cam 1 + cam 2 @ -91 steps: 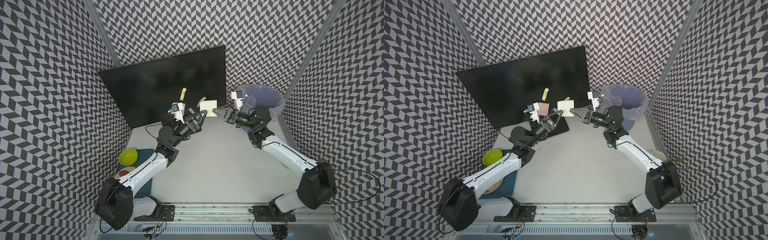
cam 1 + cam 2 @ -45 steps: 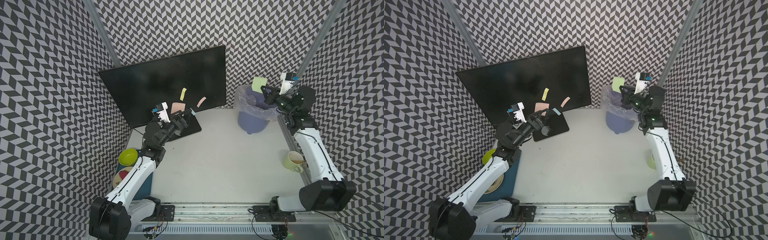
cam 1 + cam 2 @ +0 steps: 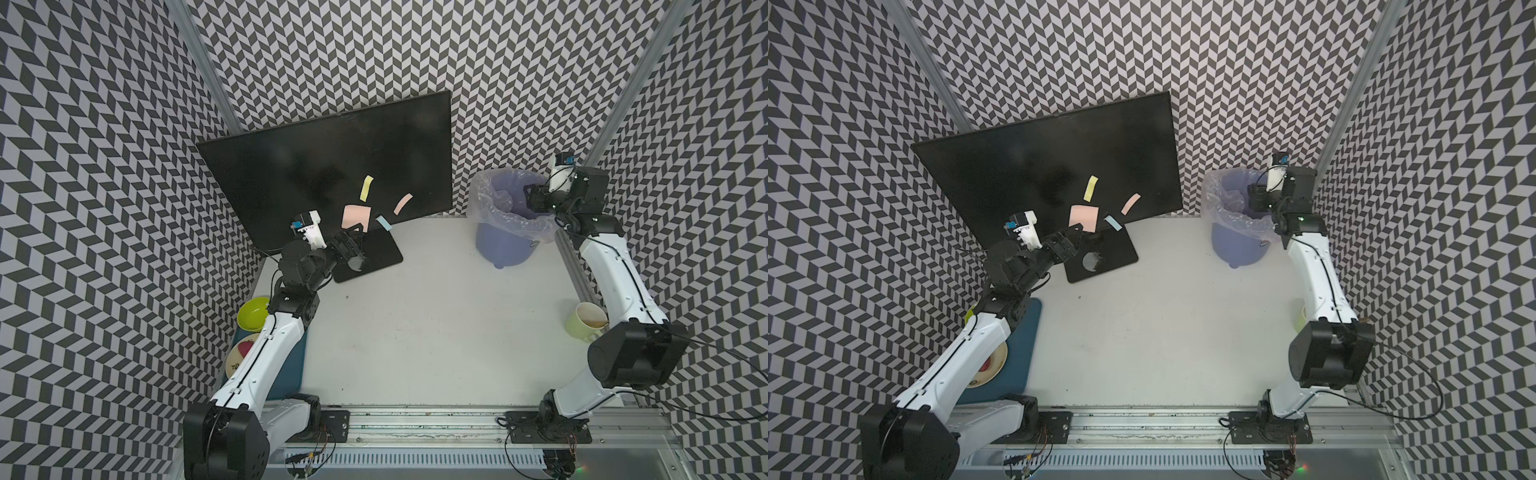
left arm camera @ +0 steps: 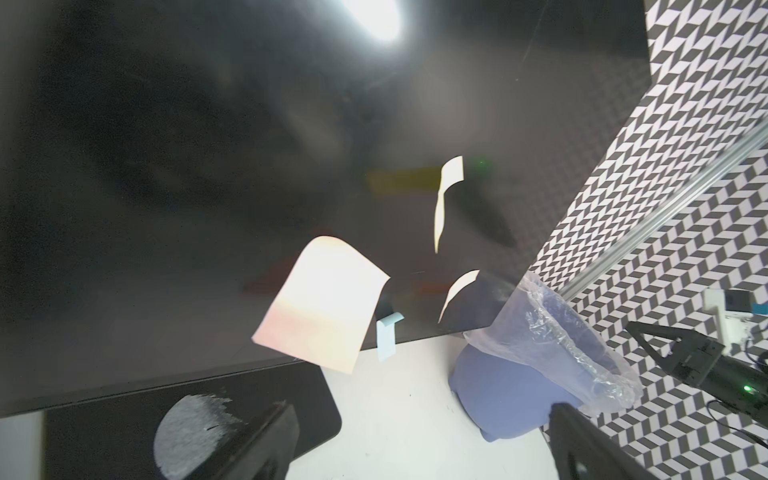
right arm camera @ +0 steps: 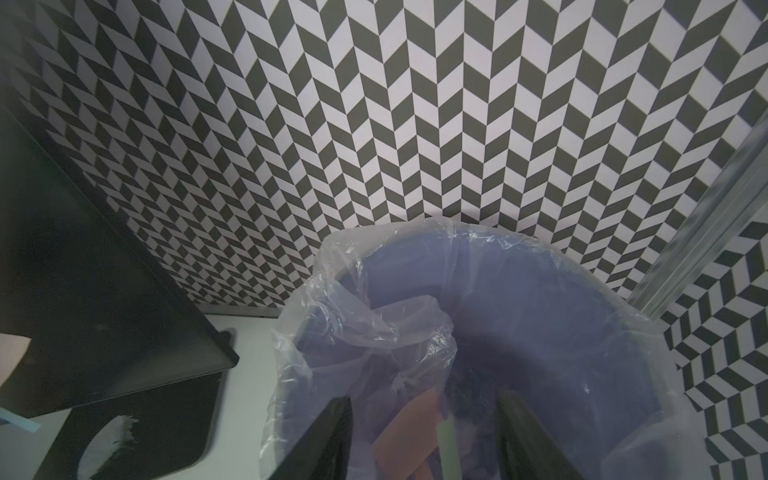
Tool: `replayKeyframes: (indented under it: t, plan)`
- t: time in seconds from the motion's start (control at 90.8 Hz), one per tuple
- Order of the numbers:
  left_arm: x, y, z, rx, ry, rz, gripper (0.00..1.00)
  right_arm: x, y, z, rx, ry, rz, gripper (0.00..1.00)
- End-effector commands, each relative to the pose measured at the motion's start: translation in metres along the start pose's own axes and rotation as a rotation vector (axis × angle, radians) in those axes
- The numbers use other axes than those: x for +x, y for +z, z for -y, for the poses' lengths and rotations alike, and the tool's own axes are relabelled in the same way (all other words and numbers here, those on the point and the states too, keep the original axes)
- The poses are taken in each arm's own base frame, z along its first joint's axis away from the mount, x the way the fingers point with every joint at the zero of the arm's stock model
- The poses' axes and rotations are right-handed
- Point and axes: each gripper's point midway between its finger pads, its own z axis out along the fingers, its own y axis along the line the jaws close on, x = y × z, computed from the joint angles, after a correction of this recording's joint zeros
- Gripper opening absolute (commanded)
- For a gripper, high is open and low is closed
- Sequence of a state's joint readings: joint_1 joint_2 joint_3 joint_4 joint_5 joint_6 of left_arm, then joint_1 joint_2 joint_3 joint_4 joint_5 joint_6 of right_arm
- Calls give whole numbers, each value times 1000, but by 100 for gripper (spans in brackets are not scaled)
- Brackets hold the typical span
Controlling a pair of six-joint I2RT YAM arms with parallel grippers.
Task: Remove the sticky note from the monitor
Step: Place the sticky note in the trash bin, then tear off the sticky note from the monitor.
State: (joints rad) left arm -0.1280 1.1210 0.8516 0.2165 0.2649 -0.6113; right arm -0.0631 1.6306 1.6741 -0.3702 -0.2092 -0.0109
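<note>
The monitor (image 3: 311, 166) stands in the upper middle of both top views. Stuck to the lower right of its screen are a big pink note (image 3: 356, 216), a yellow strip (image 3: 366, 189) above it, a small pink strip (image 3: 403, 203) further right and a blue tab (image 3: 383, 222) at the bottom edge. The left gripper (image 4: 422, 407) sits just below the big pink note, over the stand's base (image 3: 384, 253), jaws wide and empty. At the right of the frame the right gripper (image 5: 424, 397) hangs over the bin (image 3: 505, 249), jaws apart. A pale green note (image 5: 446, 444) shows inside the bin between them, touching neither.
</note>
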Motion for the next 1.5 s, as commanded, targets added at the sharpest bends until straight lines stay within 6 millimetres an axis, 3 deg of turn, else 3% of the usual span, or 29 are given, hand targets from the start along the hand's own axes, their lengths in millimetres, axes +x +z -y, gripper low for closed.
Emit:
replayKeyframes:
  t: [0.0,0.143,0.275,0.419,0.584,0.749,1.091,1.256,1.487]
  plan:
    - [-3,-1,-9,-40,41,-5,100,-23,-18,0,17,-26,69,67]
    - [-1,3,-18,-46,37,-7,99,-31,-30,-16,-51,2,109,75]
    - [2,8,-27,-41,14,5,98,-39,-47,-45,-195,69,169,84]
    - [11,16,-38,-33,-37,6,95,-34,-66,-78,-358,165,199,96]
    - [19,28,-43,16,-117,27,92,-22,-77,-108,-471,215,183,99]
    - [22,51,-40,43,-132,-2,86,-15,-83,-121,-516,244,172,99]
    - [23,79,-43,89,-184,-6,71,-16,-90,-122,-511,235,179,99]
    - [21,88,-42,101,-195,-9,53,-16,-92,-122,-513,233,183,99]
    - [25,88,-38,124,-220,-27,11,-12,-92,-124,-533,238,183,99]
